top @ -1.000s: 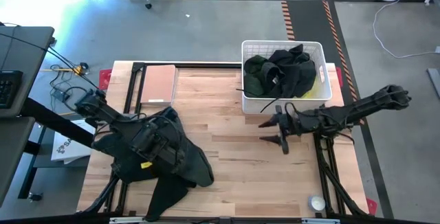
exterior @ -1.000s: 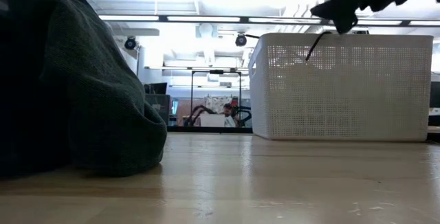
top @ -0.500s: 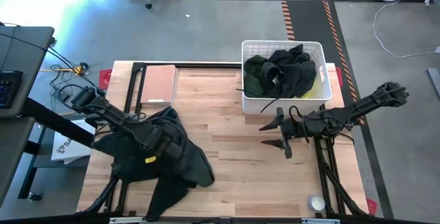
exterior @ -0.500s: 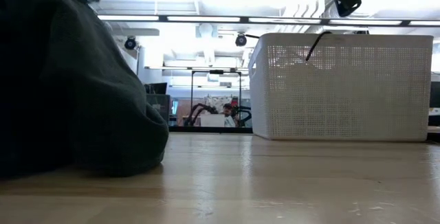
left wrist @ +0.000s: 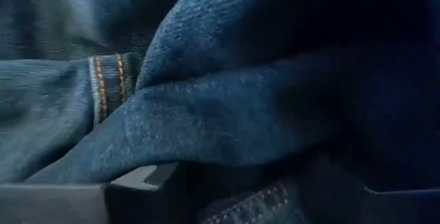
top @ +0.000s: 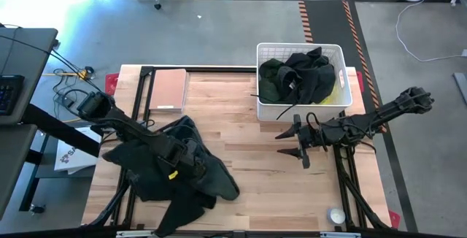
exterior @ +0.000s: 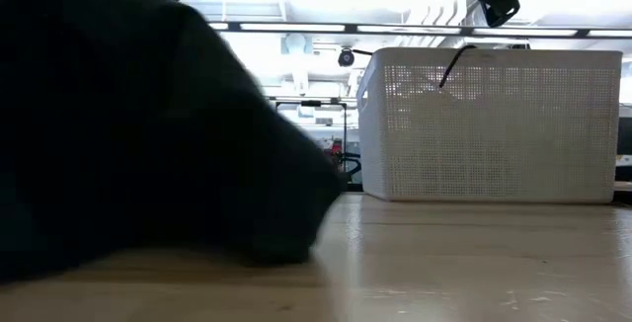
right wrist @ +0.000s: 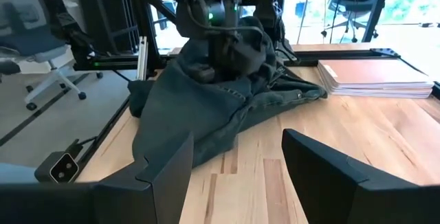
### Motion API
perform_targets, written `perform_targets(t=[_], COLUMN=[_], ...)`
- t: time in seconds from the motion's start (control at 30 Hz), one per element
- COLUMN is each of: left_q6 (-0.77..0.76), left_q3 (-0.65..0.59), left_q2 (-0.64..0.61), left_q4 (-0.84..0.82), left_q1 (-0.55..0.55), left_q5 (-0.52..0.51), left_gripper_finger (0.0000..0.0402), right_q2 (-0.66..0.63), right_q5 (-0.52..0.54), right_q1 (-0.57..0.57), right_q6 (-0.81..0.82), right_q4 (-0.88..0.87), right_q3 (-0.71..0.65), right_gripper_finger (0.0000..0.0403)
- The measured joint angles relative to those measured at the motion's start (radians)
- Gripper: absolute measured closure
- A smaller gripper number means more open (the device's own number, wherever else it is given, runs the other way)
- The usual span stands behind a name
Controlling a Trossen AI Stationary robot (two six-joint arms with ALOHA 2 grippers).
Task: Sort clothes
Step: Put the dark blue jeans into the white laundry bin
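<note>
A dark denim garment (top: 208, 183) lies bunched on the table's near left. It fills the left of the low view (exterior: 128, 134) and also shows in the right wrist view (right wrist: 220, 107). My left gripper (top: 184, 166) is sunk in it from above, and cloth (left wrist: 227, 114) fills the gap between its fingers. My right gripper (top: 286, 142) hangs open and empty above the table, just near of the white lattice basket (top: 299, 46). The basket holds dark clothes (top: 303, 77) and a neon yellow one (top: 337, 92). My left gripper is closing on a thick bunched fold of the denim (left wrist: 206, 148) between its two fingers (left wrist: 137, 183), coming from above. Several layers lie in the gap. The rest of the garment lies slack on the table around the gripper.
A stack of tan notebooks (top: 169, 88) lies at the far left of the table. The basket (exterior: 494, 124) stands at the far right. Bare wood (top: 248, 128) lies between the garment and my right gripper.
My left gripper has gone down toward the table, and the denim garment has shifted under it. The garment's bulk has slid right and heaped up higher in the low view. My right gripper has risen a little.
</note>
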Motion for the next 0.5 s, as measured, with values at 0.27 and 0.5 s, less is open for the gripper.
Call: perform_targets(t=[0.27, 0.5], left_q6=[0.049, 0.183], left_q3=[-0.017, -0.024], left_q2=[0.11, 0.137], left_q4=[0.251, 0.529], left_q1=[0.007, 0.03], left_q5=[-0.123, -0.342], left_gripper_finger=[0.0255, 0.0314], right_q2=[0.0, 0.0], right_q5=[0.0, 0.015], right_q1=[0.0, 0.0], right_q6=[0.017, 0.019], right_q4=[-0.002, -0.002], right_q3=[0.0, 0.0], right_gripper_finger=[0.0183, 0.0183])
